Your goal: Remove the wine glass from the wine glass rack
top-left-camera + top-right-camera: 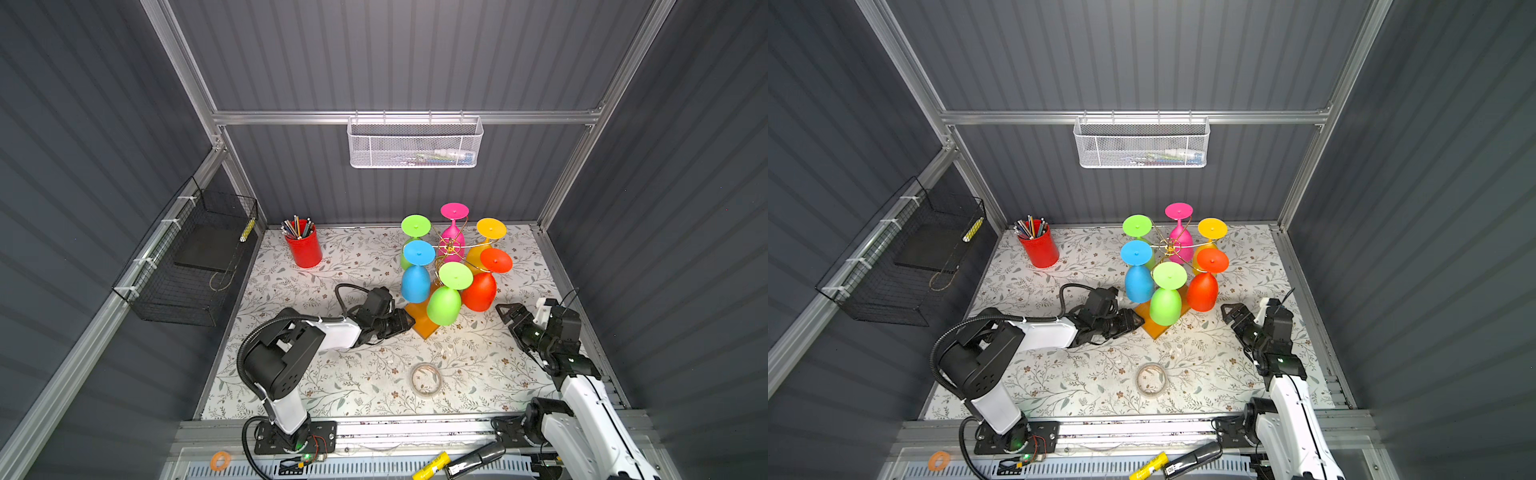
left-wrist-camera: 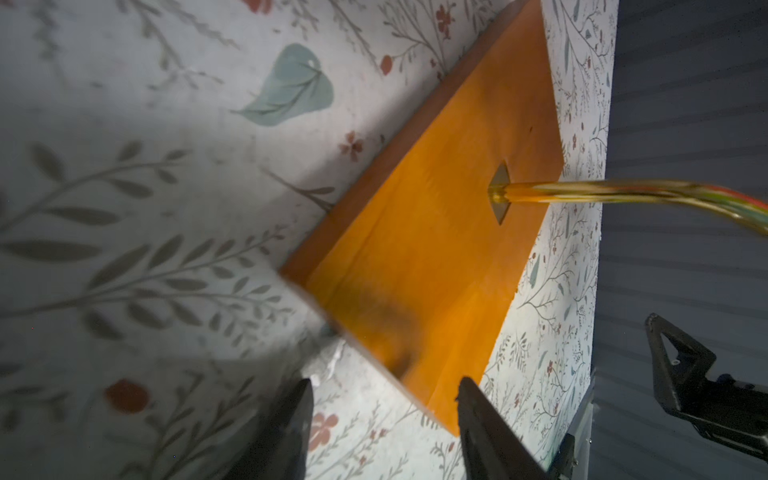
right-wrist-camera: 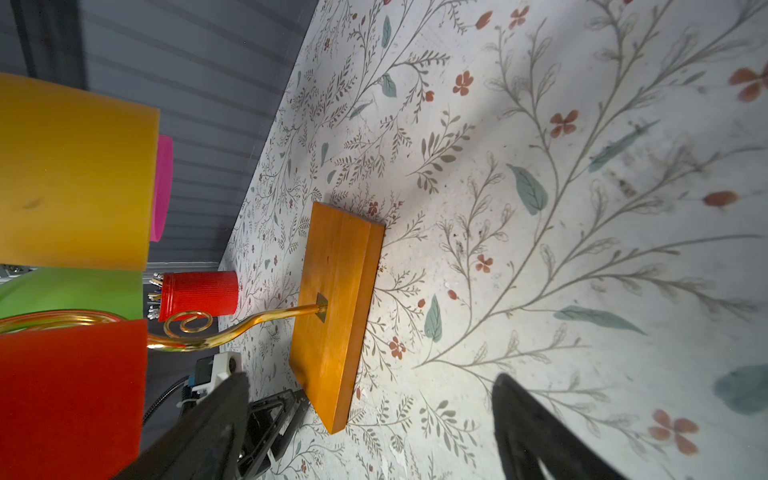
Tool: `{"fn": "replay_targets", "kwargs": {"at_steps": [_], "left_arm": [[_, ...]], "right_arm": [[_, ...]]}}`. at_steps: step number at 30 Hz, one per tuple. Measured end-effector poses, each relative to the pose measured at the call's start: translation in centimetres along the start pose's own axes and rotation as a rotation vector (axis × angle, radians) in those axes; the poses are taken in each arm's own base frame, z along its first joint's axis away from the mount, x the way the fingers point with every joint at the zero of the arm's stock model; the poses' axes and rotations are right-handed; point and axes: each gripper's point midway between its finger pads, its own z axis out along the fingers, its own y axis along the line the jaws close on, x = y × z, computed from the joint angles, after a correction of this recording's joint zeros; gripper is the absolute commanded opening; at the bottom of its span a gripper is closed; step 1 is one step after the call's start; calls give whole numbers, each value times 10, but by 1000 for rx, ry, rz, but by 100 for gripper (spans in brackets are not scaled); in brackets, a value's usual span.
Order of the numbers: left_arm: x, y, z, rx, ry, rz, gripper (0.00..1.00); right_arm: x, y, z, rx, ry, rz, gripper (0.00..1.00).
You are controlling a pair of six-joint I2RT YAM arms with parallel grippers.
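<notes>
The wine glass rack point(image 1: 450, 248) stands right of the middle of the flowered worktop point(image 1: 353, 374), with all six glasses hanging bowl-down from its gold arms. The red glass point(image 1: 480, 293) and a green glass point(image 1: 444, 305) hang nearest to me. My left gripper point(image 1: 409, 322) lies low at the near corner of the rack's wooden base point(image 2: 436, 249), jaws part-way apart astride that corner. I cannot tell whether they pinch it. My right gripper point(image 1: 510, 311) hangs just beside the red glass, jaws spread wide, grasping nothing.
</notes>
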Motion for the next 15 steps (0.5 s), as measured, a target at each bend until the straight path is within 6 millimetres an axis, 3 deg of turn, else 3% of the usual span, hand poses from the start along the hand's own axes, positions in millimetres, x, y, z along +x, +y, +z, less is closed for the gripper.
{"fn": "replay_targets", "kwargs": {"at_steps": [9,15], "left_arm": [[-9,-7,17,21,-25,-29,39],[-21,-12,28,36,-64,-46,38]], "right_arm": [[0,0,2,-2,8,-1,91],[1,0,3,-4,16,1,91]]}}
